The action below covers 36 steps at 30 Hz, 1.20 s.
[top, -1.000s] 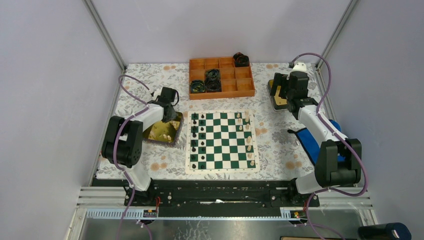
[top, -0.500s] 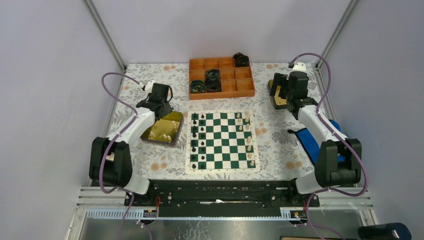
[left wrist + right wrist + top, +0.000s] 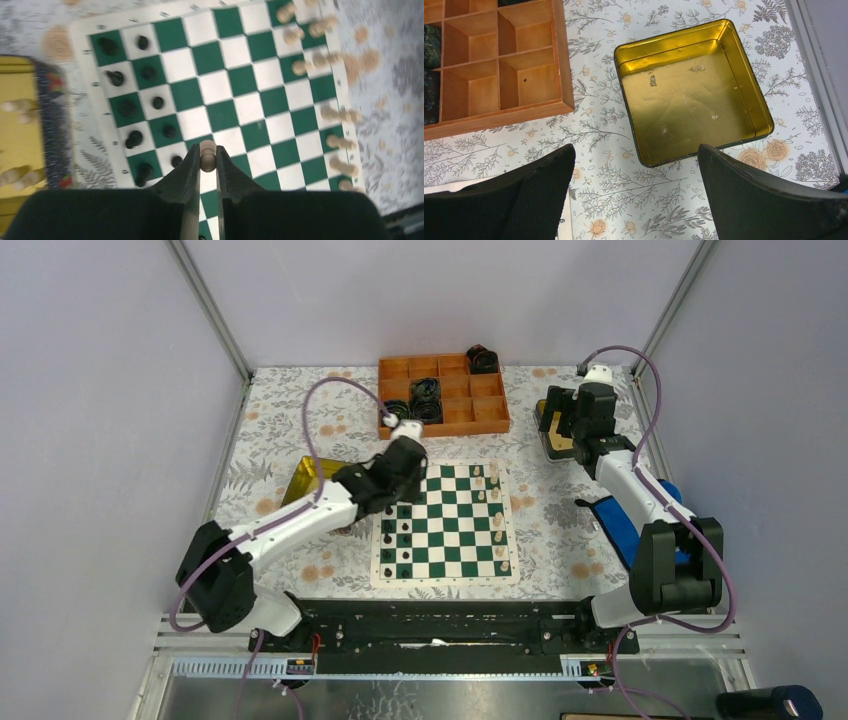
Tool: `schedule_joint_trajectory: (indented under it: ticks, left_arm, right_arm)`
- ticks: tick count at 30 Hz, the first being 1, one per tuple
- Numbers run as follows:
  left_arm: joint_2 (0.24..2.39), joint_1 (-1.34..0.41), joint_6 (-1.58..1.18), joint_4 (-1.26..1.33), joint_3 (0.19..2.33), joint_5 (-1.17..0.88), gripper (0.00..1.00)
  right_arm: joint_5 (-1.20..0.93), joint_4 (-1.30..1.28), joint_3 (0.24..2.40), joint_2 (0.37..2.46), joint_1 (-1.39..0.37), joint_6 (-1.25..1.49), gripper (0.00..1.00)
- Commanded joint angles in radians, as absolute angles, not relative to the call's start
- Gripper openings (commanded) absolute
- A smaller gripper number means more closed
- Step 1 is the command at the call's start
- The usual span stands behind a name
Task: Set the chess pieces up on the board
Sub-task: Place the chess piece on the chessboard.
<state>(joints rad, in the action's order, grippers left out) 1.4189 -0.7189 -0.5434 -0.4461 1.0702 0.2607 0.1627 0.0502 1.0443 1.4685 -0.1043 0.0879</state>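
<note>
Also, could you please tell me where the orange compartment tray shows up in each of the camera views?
Top external: the orange compartment tray lies at the far middle, beyond the chessboard.
Left wrist: not in it.
Right wrist: its corner fills the upper left, left of the gold tin.
Shared landmark: the floral tablecloth, in all three; the gold tin links top external and right wrist.

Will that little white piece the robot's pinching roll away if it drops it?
Probably, yes: the piece looks round and turned, so on its side it would likely roll across the board. It seems stiff: no squashing shows where the left gripper pinches it. Being small and narrow, it may tip easily.
</note>
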Motion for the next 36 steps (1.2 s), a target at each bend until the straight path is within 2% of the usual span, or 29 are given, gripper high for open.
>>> schedule_joint_trajectory:
  ticks: [1,6,13,22,36]
  left_arm:
    - [1.491,-0.842,-0.452,-0.423,1.111,0.289,0.00]
    - [1.596,-0.952,-0.395,-0.374,1.151,0.306,0.00]
    - [1.753,-1.001,-0.347,-0.317,1.237,0.295,0.00]
    - [1.909,-1.003,-0.306,-0.326,1.384,0.289,0.00]
    - [2.017,-0.994,-0.307,-0.313,1.486,0.264,0.00]
  right_arm:
    - [0.175,0.060,1.066,1.416,-0.115,0.098,1.00]
    - [0.195,0.050,1.062,1.404,-0.115,0.110,1.00]
    - [0.224,0.028,1.069,1.396,-0.114,0.127,1.00]
    - [0.237,0.021,1.071,1.390,-0.114,0.129,1.00]
    - [0.244,0.021,1.077,1.399,-0.113,0.133,1.00]
